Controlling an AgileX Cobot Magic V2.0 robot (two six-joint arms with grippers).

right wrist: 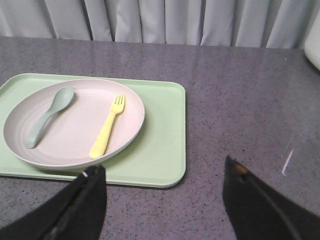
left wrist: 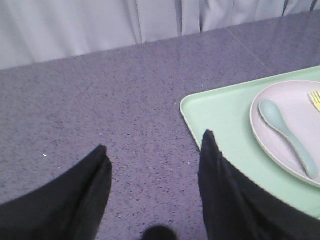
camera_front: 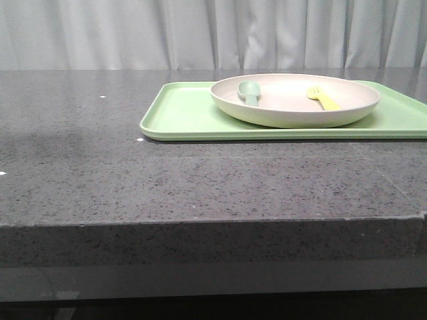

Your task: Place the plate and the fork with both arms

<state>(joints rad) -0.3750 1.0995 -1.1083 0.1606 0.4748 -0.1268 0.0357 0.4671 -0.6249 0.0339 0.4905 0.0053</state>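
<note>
The cream-beige plate [camera_front: 297, 100] rests on a light-green tray [camera_front: 180, 113] at the back right of the table. The yellow fork [camera_front: 323, 99] lies in the plate's right half, next to a teal spoon [camera_front: 250, 92]. Plate [right wrist: 75, 125], fork [right wrist: 107, 127] and spoon [right wrist: 47, 117] also show in the right wrist view. The left wrist view shows the plate [left wrist: 295, 125] and the fork's tines [left wrist: 315, 99] at its edge. My left gripper [left wrist: 155, 162] is open and empty over bare table beside the tray. My right gripper [right wrist: 162, 182] is open and empty near the tray's corner. Neither gripper shows in the front view.
The tray [right wrist: 160, 150] holds the plate. The grey speckled table [camera_front: 200, 180] has its front edge near the camera. A pale curtain [camera_front: 213, 33] hangs behind. A white object [right wrist: 314, 45] sits at the edge of the right wrist view.
</note>
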